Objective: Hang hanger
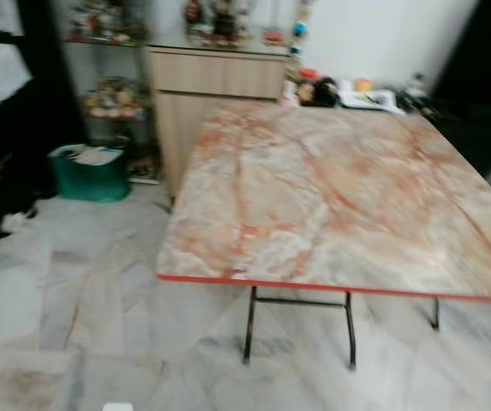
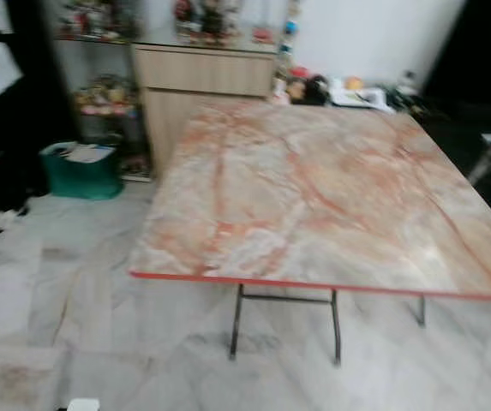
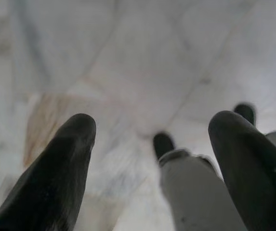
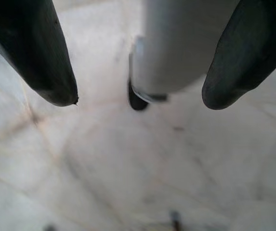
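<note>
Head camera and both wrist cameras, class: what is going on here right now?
Nothing is being handled at this moment. The robot faces a folding table with a marble-patterned top and a red edge, standing on a pale marble floor. Behind it are a wooden cabinet and a green bin. The left gripper and the right gripper both hang open over the floor, each holding nothing. The head views are slightly blurred, and I cannot make out a hanger.

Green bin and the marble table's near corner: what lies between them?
Only bare marble floor lies between the green bin and the table's near left corner, as the left eye view shows. The wooden cabinet stands further back.
</note>
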Tool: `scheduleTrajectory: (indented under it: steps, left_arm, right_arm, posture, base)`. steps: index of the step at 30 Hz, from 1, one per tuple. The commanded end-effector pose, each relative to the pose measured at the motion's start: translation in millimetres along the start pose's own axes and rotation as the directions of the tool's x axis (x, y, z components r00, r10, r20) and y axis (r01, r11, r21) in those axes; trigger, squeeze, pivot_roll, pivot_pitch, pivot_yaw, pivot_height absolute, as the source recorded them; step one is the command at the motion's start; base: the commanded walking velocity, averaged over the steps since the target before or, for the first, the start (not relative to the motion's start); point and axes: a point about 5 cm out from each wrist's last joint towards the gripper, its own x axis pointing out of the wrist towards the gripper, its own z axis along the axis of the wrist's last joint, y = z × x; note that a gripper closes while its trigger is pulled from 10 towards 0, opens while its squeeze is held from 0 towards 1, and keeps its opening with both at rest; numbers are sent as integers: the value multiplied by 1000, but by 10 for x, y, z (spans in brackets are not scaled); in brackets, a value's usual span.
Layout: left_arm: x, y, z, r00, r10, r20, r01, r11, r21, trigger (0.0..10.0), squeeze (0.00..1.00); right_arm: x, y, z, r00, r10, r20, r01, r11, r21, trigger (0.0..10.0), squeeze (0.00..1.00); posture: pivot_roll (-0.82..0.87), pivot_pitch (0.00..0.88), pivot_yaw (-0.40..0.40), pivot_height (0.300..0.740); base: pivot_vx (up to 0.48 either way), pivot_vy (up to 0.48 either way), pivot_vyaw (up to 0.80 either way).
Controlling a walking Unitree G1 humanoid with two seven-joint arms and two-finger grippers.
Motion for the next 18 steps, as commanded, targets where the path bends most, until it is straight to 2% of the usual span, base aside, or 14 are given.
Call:
scheduleTrajectory:
  steps: [1, 4, 15, 18]
  left_arm:
    - [-247, 741, -487, 971, 203, -124, -207, 978, -25, 10000, 0]
    - [-249, 739, -492, 971, 205, -122, -212, 976, -49, 10000, 0]
    - [-243, 720, -483, 976, 188, -113, -192, 981, -30, 10000, 0]
    - [-243, 725, -479, 976, 186, -114, -190, 981, -26, 10000, 0]
  right_arm:
    - [38, -367, 609, 993, -56, 102, 45, 993, 106, 10000, 0]
    - [35, -373, 604, 993, -55, 107, 43, 993, 112, 10000, 0]
    - [31, -383, 577, 993, -51, 105, 39, 993, 108, 10000, 0]
    - [31, -385, 566, 994, -51, 96, 41, 994, 99, 10000, 0]
  posture:
    - [44, 60, -9, 740]
    - [43, 48, -9, 740]
    - [39, 18, 0, 740]
    - [37, 12, 1, 740]
  base:
    - [0, 0, 0]
    - [0, 0, 0]
    - [0, 0, 0]
    - [0, -341, 0]
